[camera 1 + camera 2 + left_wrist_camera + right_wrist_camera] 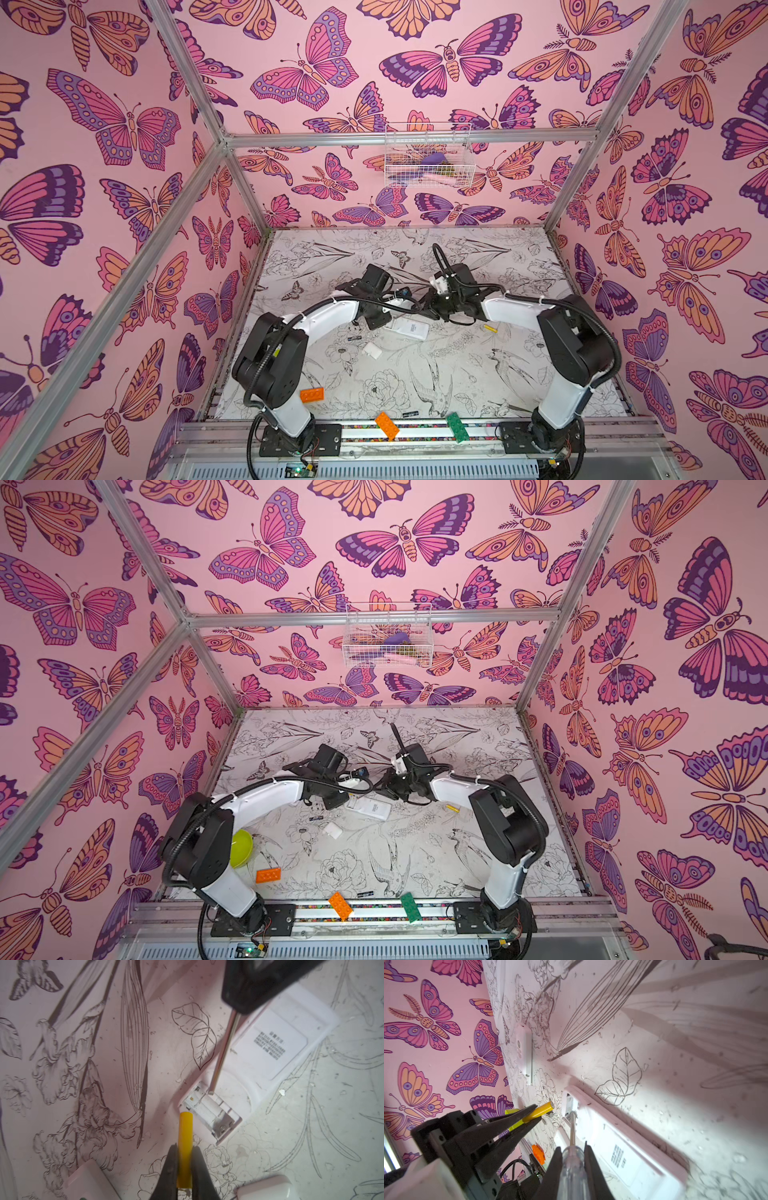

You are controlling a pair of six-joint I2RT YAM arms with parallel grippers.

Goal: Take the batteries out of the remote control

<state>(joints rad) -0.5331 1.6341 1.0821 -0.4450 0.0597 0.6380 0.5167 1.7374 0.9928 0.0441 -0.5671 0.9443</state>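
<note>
Front rail: an orange brick (387,424) and a green brick (457,427) sat at 6 o'clock, well out of play. Just behind them was a small dark stick (410,413), too small to name.
Cover: the white cover (372,350) lay at 8 o'clock of the remote and a black battery (354,339) at 9. Both looked parked aside to keep the compartment end free.
Left jaws: all but shut, pinching the yellow battery (185,1136) by its lower half, just beside the compartment's open end. Out of the remote, I'd say!
Remote: the remote (270,1053) lay back-up on the worktop (83,1084), its compartment (212,1113) open and apparently empty.
Right jaws: clamped tight on the clear-handled tool (572,1167), with the tip at the compartment's edge, likely pinning the remote against sliding.
Second yellow battery (490,328): at 3 o'clock of the remote, well apart.
Room: the wrists were nearly nose to nose over the remote. Bare worktop lay toward 12 o'clock, so a swing toward 12 looked safest.
</note>
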